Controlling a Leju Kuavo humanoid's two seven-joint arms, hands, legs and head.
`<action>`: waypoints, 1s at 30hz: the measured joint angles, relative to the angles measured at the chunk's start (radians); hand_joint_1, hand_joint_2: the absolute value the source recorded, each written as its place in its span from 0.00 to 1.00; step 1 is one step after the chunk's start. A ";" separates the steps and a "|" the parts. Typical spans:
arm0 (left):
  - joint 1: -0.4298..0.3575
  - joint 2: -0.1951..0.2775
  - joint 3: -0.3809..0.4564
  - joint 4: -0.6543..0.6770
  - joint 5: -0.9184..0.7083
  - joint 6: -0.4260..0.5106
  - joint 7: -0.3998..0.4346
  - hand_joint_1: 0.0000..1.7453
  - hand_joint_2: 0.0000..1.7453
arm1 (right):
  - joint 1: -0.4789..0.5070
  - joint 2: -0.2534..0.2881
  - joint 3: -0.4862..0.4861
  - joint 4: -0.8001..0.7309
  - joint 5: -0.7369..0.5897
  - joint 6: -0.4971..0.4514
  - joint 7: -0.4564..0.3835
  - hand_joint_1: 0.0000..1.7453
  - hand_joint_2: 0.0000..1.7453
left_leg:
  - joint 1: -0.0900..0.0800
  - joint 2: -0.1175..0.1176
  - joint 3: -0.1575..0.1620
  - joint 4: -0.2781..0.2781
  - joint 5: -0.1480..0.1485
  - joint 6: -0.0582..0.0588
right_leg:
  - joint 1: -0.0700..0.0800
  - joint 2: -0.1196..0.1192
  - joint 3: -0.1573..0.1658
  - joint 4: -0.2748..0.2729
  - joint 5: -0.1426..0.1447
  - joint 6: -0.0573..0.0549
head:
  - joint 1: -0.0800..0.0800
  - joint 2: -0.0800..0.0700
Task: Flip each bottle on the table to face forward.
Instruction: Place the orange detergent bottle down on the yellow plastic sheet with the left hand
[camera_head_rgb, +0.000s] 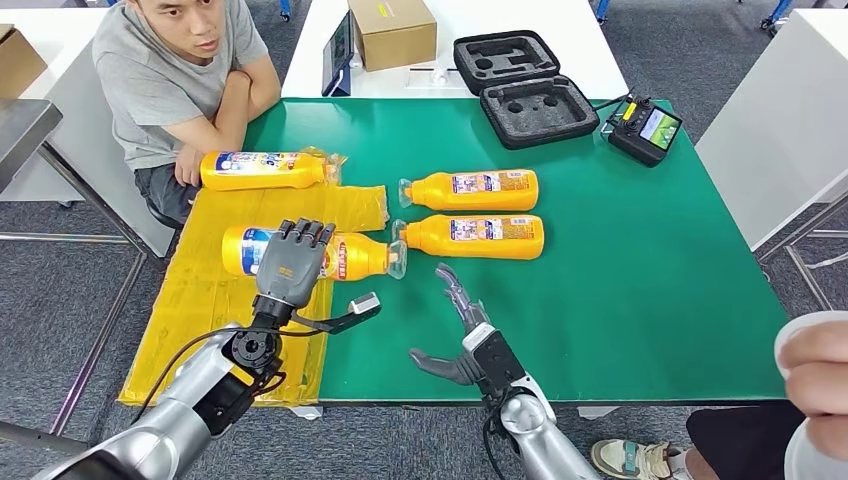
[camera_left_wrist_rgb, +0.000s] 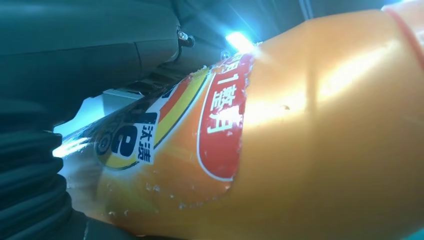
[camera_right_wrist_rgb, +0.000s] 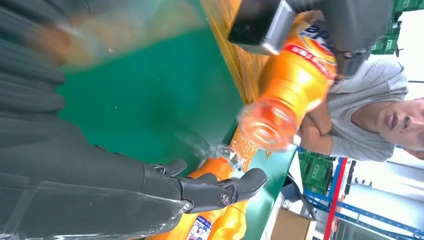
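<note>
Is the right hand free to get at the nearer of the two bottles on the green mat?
Probably yes. The right hand is open, holds nothing, and only bare green mat lies between it and that bottle.

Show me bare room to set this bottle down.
Bare green mat lies right of the two back-facing bottles, up to the controller. It is crowded around the left hand, its bottle and the yellow sheet.

Left robot hand (camera_head_rgb: 292, 262) covers the mid-body of the nearest bottle (camera_head_rgb: 360, 256) in head view, so its label is mostly hidden. Left wrist view: bottle runs off the right and bottom edges, label text partly cut. Right wrist view: upper left is blurred. A person's hand (camera_head_rgb: 815, 370) is cut by the right edge, out of focus.
</note>
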 joint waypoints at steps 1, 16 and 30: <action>-0.009 -0.001 0.000 0.028 0.002 0.000 -0.006 0.97 1.00 | 0.000 0.000 -0.001 0.000 0.000 0.002 0.000 0.00 1.00 | 0.000 0.000 0.000 0.000 0.000 0.000 | 0.000 0.000 0.000 0.000 0.000 0.000 | 0.000 0.000; -0.115 -0.015 0.050 0.332 0.016 -0.104 -0.021 0.89 1.00 | -0.001 0.002 -0.010 0.007 0.000 0.014 0.000 0.00 1.00 | 0.000 0.000 0.000 0.000 0.000 0.000 | 0.000 0.000 0.000 0.000 0.000 0.000 | 0.000 0.000; -0.158 -0.028 0.112 0.395 0.064 -0.177 -0.076 0.41 1.00 | -0.002 0.009 -0.010 0.017 -0.012 0.016 0.000 0.00 1.00 | 0.000 0.000 0.000 0.000 0.000 0.000 | 0.000 0.000 0.000 0.000 0.000 0.000 | 0.000 0.000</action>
